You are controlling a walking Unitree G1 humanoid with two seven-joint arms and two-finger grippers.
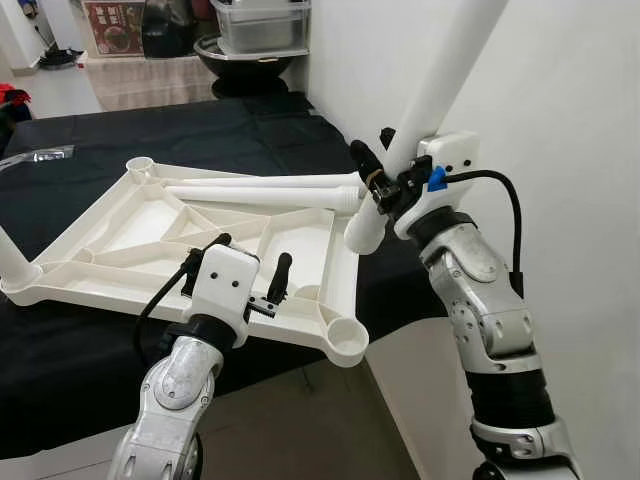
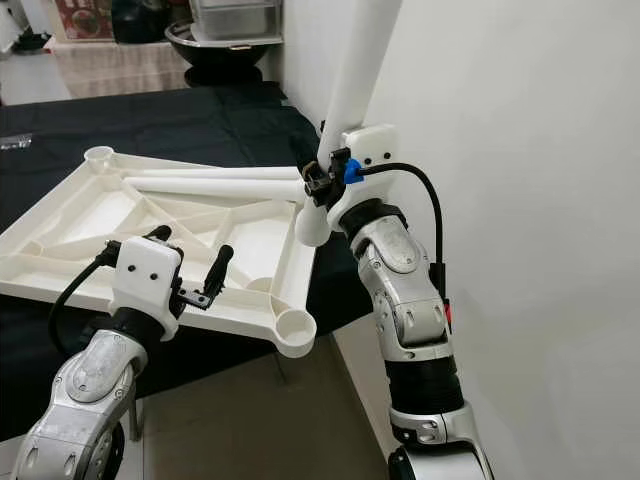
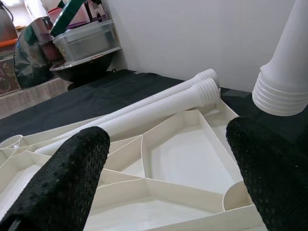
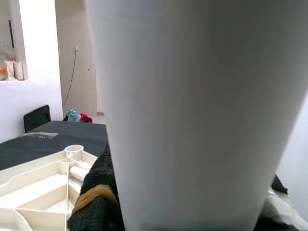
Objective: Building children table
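Gripping white table leg upright at frame centre-right, right pincer clenched. Upturned tabletop lies on black counter, corner socket overhanging edge. Left pincer released, hovering over tabletop. Risk: misaligned leg pushes tabletop off counter.

The upturned tabletop and the loose legs look like smooth, faintly glossy cream plastic; the cloth beneath is matt black; the left gripper's fingers look rough, pebbled.
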